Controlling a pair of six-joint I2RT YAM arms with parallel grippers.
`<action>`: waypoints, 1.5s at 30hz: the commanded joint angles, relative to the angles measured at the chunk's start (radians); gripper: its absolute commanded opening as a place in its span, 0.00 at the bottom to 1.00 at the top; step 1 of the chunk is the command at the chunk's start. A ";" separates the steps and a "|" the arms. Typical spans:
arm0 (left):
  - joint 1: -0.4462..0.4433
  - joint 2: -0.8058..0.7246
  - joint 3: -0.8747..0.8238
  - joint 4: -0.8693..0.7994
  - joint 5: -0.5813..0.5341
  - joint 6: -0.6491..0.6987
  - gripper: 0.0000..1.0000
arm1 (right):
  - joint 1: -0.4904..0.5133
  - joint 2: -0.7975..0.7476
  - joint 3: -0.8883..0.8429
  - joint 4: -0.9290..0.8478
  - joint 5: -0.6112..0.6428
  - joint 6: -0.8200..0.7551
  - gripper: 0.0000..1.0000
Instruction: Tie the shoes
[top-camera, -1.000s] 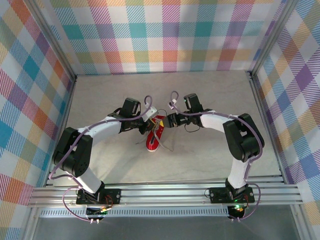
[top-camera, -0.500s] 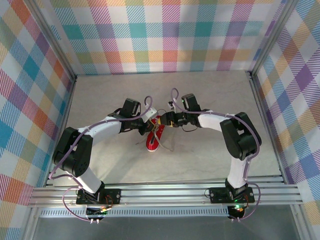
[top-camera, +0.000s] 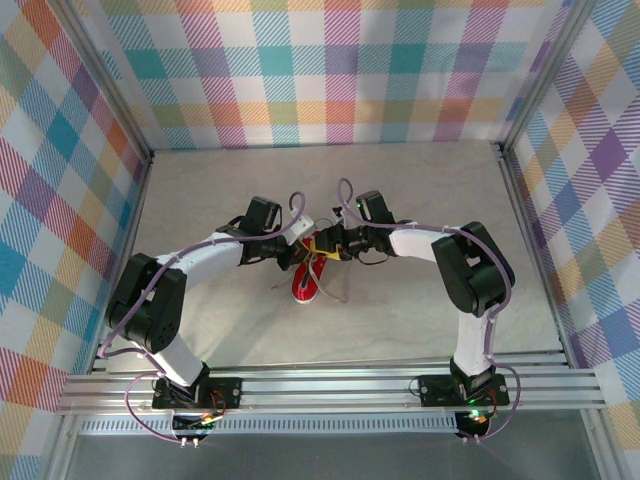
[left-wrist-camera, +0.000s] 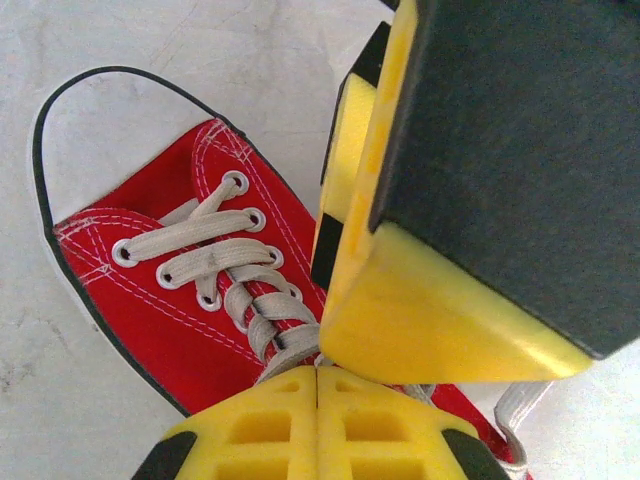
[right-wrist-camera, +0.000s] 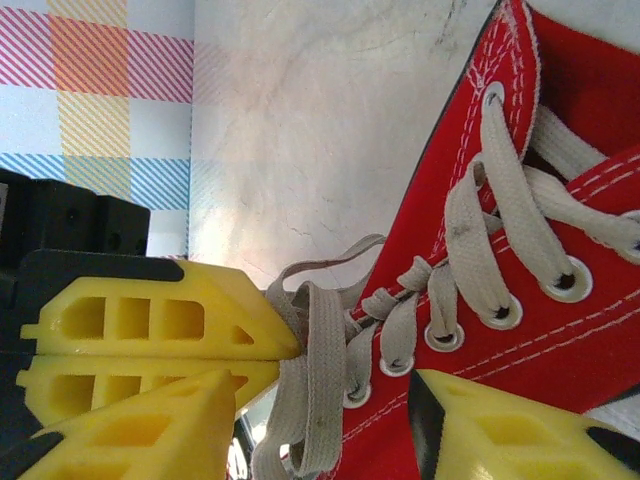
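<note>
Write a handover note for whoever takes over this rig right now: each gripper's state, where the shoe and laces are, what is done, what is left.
Left gripper: shut, pinching the laces just past the top eyelets.
Right gripper: open, straddling the loose laces, holding nothing.
Shoe: red, lying on the table between the two arms.
Done: laces threaded through the eyelets and gathered.
Left: form and tighten the bow; no finished bow shows.

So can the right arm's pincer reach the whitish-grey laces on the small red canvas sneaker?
Probably yes: the right pincer is open and the whitish-grey laces hang right between its fingers. The shut left pincer pinches the same laces close by, so it's crowded.
</note>
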 joint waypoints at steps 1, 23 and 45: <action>0.014 0.008 0.028 -0.024 0.015 0.011 0.00 | 0.012 0.022 0.030 0.017 -0.029 0.024 0.48; 0.017 0.013 0.034 -0.024 0.014 0.001 0.00 | 0.018 0.024 -0.002 0.088 -0.056 0.081 0.41; 0.023 0.018 0.041 -0.036 0.016 -0.005 0.00 | 0.017 0.021 -0.040 0.093 -0.036 0.099 0.38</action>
